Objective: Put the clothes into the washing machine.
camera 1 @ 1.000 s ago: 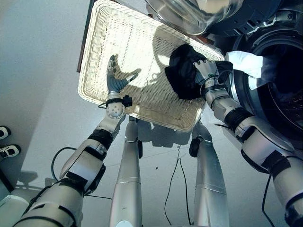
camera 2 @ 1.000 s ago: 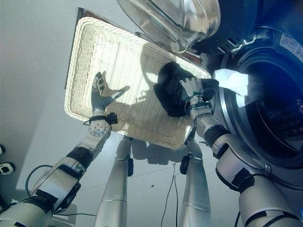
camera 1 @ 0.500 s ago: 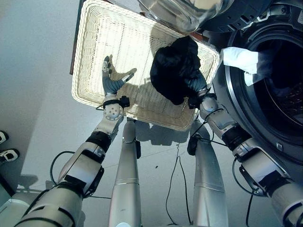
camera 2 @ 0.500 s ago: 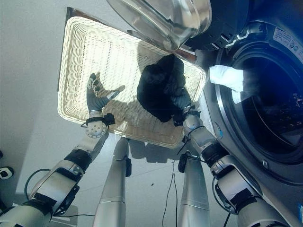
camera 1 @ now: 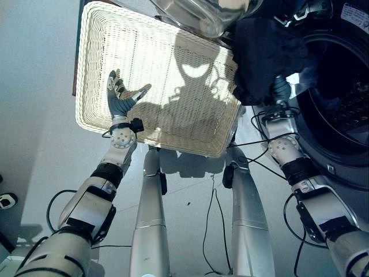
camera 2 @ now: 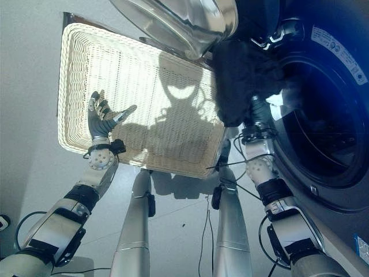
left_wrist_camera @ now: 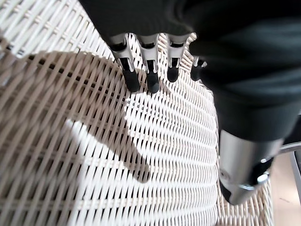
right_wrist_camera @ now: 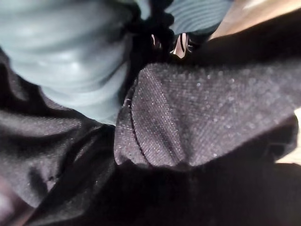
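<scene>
Right robot hand (camera 1: pixel 281 89) under black garment (camera 1: pixel 262 55)—at washer (camera 1: pixel 340 86)

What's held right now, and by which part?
The right hand carries the black garment, bunched over it by the washer door; the exact hold is hidden. The left hand is open, holding nothing.

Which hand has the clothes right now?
The right hand: it holds the black garment up at the washing machine's opening. The left hand is open, fingers spread over the wicker basket.
</scene>
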Tool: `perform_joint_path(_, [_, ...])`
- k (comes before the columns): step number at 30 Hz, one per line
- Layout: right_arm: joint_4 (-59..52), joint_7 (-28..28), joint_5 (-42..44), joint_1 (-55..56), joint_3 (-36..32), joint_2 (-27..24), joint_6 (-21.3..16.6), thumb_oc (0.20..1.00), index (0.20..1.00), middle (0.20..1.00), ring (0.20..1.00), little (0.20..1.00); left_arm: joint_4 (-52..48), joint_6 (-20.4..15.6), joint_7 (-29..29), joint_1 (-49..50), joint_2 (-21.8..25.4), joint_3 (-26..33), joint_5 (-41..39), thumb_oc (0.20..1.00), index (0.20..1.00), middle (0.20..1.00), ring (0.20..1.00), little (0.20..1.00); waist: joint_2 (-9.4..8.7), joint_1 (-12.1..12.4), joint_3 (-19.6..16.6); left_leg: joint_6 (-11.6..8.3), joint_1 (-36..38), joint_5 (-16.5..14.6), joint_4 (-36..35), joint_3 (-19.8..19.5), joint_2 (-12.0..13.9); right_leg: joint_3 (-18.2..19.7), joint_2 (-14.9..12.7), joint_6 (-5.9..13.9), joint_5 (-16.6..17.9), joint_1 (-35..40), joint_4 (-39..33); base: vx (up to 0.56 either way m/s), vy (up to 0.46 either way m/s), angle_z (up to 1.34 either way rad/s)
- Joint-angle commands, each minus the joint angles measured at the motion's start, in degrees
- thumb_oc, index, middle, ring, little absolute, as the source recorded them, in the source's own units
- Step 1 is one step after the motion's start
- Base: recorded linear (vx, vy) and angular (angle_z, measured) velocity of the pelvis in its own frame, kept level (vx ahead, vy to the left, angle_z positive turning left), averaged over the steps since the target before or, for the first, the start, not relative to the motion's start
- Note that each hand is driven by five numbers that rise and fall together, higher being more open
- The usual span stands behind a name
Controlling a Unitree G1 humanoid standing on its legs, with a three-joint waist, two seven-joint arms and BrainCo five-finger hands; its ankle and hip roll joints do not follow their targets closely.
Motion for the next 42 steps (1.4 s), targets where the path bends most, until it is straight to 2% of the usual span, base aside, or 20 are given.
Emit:
perform_joint_path(1, [-1.95,7.86,11.77,0.01,-4.49,-3.72,-3.95,0.200,0.200,0.200,0.200,0.200,1.71,-2.82,-2.11,-0.88,1.35,2.82,-1.52,1.000,1.000,1.000,1.000,1.000,-1.41,0.59,-0.21,5.23,-1.03,-0.71,1.85,2.97,-4.06,-3.44,3.21,1.39,3.18,3.19,-4.26,0.01,-0.018,-0.04])
perform_joint_path(6, [3.62,7.35,16.99,-0.44,-7.50,-4.94,-3.78,0.200,0.200,0.200,0.200,0.200,2.95,-3.22,-3.71,-1.17,2.33,2.95,-3.10,1.000,1.000,1.000,1.000,1.000,-1.37,0.43,-0.21,5.05,-0.73,-0.91,1.97,3.07,-3.71,-3.38,3.05,1.59,3.48,3.62,-4.55,0.00,-0.004,-0.01])
perform_joint_path(11, [11.07,-0.14,16.80,-1.06,-9.03,-5.26,-2.59,0.200,0.200,0.200,0.200,0.200,3.79,-3.68,-3.97,-1.50,1.82,2.65,-3.05,1.000,1.000,1.000,1.000,1.000,-1.29,0.48,-0.21,4.88,-0.61,-0.96,1.89,3.21,-3.48,-3.35,2.88,1.66,3.82,3.98,-5.05,0.01,-0.006,-0.02])
perform_joint_path(14, [16.25,-9.43,9.71,-2.26,-8.60,-5.98,2.34,0.200,0.200,0.200,0.200,0.200,4.31,-3.40,-4.07,-2.62,1.68,2.60,-2.94,1.000,1.000,1.000,1.000,1.000,-1.13,0.56,-0.21,4.94,-1.31,-0.24,1.71,3.21,-3.63,-3.35,2.76,1.56,4.71,3.42,-5.57,0.00,0.000,0.00])
perform_joint_path(15, [19.32,-16.79,3.96,-3.10,-6.95,-6.38,5.39,0.200,0.200,0.200,0.200,0.200,3.98,-3.33,-3.25,-2.54,1.16,1.96,-2.90,1.000,1.000,1.000,1.000,1.000,-0.88,0.92,-0.21,4.96,-0.84,-0.61,1.66,3.12,-3.58,-3.34,2.84,1.45,4.30,3.86,-5.61,0.00,0.000,0.00])
perform_joint_path(17, [22.43,-23.21,1.68,-4.80,-5.76,-8.10,5.56,0.200,0.200,0.200,0.200,0.200,3.51,-3.43,-3.01,-2.40,1.09,1.29,-3.10,1.000,1.000,1.000,1.000,1.000,-0.53,1.43,-0.21,4.97,-0.90,-0.62,1.86,3.08,-3.48,-3.36,2.99,1.33,4.10,3.78,-5.19,0.01,-0.001,-0.03])
perform_joint_path(18, [22.43,-23.21,1.68,-4.80,-5.76,-8.10,5.56,0.200,0.200,0.200,0.200,0.200,3.51,-3.43,-3.01,-2.40,1.09,1.29,-3.10,1.000,1.000,1.000,1.000,1.000,-0.53,1.43,-0.21,4.97,-0.90,-0.62,1.86,3.08,-3.48,-3.36,2.99,1.33,4.10,3.78,-5.19,-0.01,-0.027,-0.03])
perform_joint_path(19, [25.66,-29.96,-0.60,-8.77,-5.08,-11.59,1.87,0.200,0.200,0.200,0.200,0.200,3.73,-3.90,-3.30,-2.09,1.29,0.55,-3.40,1.000,1.000,1.000,1.000,1.000,-0.49,1.86,-0.21,4.87,-0.88,-0.89,2.25,2.93,-3.31,-3.69,3.00,1.29,3.97,3.96,-4.96,-0.01,-0.030,-0.01])
perform_joint_path(22, [27.86,-39.04,-2.01,-12.53,-4.64,-16.14,-5.99,0.200,0.200,0.200,0.200,0.200,2.69,-4.66,-2.84,-0.15,1.92,0.12,-3.16,1.000,1.000,1.000,1.000,1.000,-1.07,2.11,-0.21,5.09,-1.07,-1.55,2.68,2.05,-3.21,-3.92,3.30,1.26,3.98,4.50,-5.50,-0.01,-0.055,-0.03])
perform_joint_path(23, [27.54,-46.76,-4.89,-13.82,-4.52,-18.90,-12.30,0.200,0.200,0.200,0.200,0.200,1.01,-4.90,-2.21,1.70,2.48,0.19,-2.64,1.000,1.000,1.000,1.000,1.000,-1.70,2.21,-0.21,5.15,-1.03,-1.58,2.38,1.55,-3.21,-4.06,3.55,1.32,4.29,4.92,-6.15,-0.02,-0.075,-0.06])
perform_joint_path(24, [26.48,-53.82,-7.90,-14.62,-4.64,-21.23,-15.42,0.200,0.200,0.200,0.200,0.200,-0.10,-5.01,-2.22,2.98,3.29,0.44,-2.69,1.000,1.000,1.000,1.000,1.000,-2.08,2.18,-0.21,5.14,-0.86,-1.43,1.80,1.55,-3.01,-4.18,3.79,1.46,4.53,5.25,-6.63,-0.02,-0.058,-0.06])
perform_joint_path(29, [24.97,-65.53,-13.85,-14.71,-6.24,-30.44,-18.85,0.200,0.200,0.200,0.200,0.200,-0.64,-4.78,-3.82,4.69,6.83,1.08,-4.66,1.000,1.000,1.000,1.000,1.000,-3.79,1.48,-0.21,5.46,0.18,-1.39,0.96,1.08,-2.95,-4.23,4.29,1.55,4.78,6.50,-7.55,0.00,-0.008,-0.02])
perform_joint_path(34, [26.47,-67.12,-17.15,-13.32,-8.41,-34.79,-18.27,0.200,0.200,0.200,0.200,0.200,0.48,-3.80,-6.38,3.64,9.75,2.45,-6.18,1.000,1.000,1.000,1.000,1.000,-4.75,0.89,-0.21,5.78,0.00,-1.07,1.01,0.60,-3.00,-3.96,4.38,1.38,5.05,6.50,-7.62,0.00,-0.003,-0.01])
perform_joint_path(36, [26.99,-63.73,-16.58,-11.73,-9.02,-35.19,-16.08,0.200,0.200,0.200,0.200,0.200,0.60,-3.11,-6.98,3.32,10.49,2.63,-6.51,1.000,1.000,1.000,1.000,1.000,-4.96,0.90,-0.21,5.84,0.38,-1.71,1.46,0.18,-3.20,-3.88,4.33,1.56,4.62,6.91,-7.39,0.02,-0.009,0.00])
perform_joint_path(37, [27.22,-62.79,-16.08,-11.49,-9.11,-35.07,-15.30,0.250,0.250,0.250,0.250,0.250,0.72,-3.06,-7.28,3.15,10.68,2.59,-6.74,1.000,1.000,1.000,1.000,1.000,-4.94,0.98,-0.21,5.86,0.38,-1.76,1.54,0.16,-3.24,-3.93,4.27,1.59,4.51,6.99,-7.33,0.00,0.000,0.00])
perform_joint_path(38, [28.25,-61.88,-16.56,-11.32,-9.07,-34.80,-13.20,0.592,0.592,0.592,0.592,0.592,0.98,-2.86,-7.63,2.65,10.77,2.42,-6.97,1.000,1.000,1.000,1.000,1.000,-4.87,1.06,-0.21,5.85,0.37,-1.79,1.62,0.15,-3.27,-3.97,4.15,1.64,4.48,6.98,-7.26,0.00,0.000,0.00])
perform_joint_path(39, [28.64,-62.06,-16.68,-11.38,-9.04,-34.74,-12.59,0.859,0.859,0.859,0.859,0.859,0.99,-2.71,-7.89,2.12,10.85,2.45,-6.93,1.000,1.000,1.000,1.000,1.000,-4.86,1.12,-0.21,5.89,-0.20,-1.27,1.52,0.13,-3.47,-4.03,3.99,1.57,4.96,6.44,-7.47,0.00,0.000,0.00])
perform_joint_path(40, [29.56,-60.00,-15.57,-11.17,-8.43,-34.15,-10.42,1.000,1.000,1.000,1.000,1.000,1.24,-2.30,-8.06,1.70,10.51,2.02,-6.70,1.000,1.000,1.000,1.000,1.000,-4.65,1.33,-0.21,5.87,0.33,-1.75,1.52,0.08,-3.57,-4.13,3.94,1.69,4.49,6.98,-7.41,0.00,0.000,0.00])
perform_joint_path(41, [30.22,-59.21,-15.45,-11.14,-8.26,-34.04,-9.89,1.000,1.000,1.000,1.000,1.000,1.20,-2.28,-8.04,1.35,10.42,1.93,-6.57,1.000,1.000,1.000,1.000,1.000,-4.59,1.32,-0.21,5.88,-0.30,-1.18,1.49,0.13,-3.69,-4.17,3.77,1.62,5.00,6.40,-7.55,0.04,-0.028,0.04])
perform_joint_path(42, [31.30,-57.19,-16.28,-10.82,-7.02,-33.33,-5.79,1.000,1.000,1.000,1.000,1.000,1.07,-2.15,-7.93,1.37,9.99,1.42,-6.37,1.000,1.000,1.000,1.000,1.000,-4.29,1.57,-0.21,5.91,0.11,-1.77,1.72,-0.19,-4.05,-4.04,3.71,1.71,4.89,6.67,-7.72,0.02,-0.024,0.05])
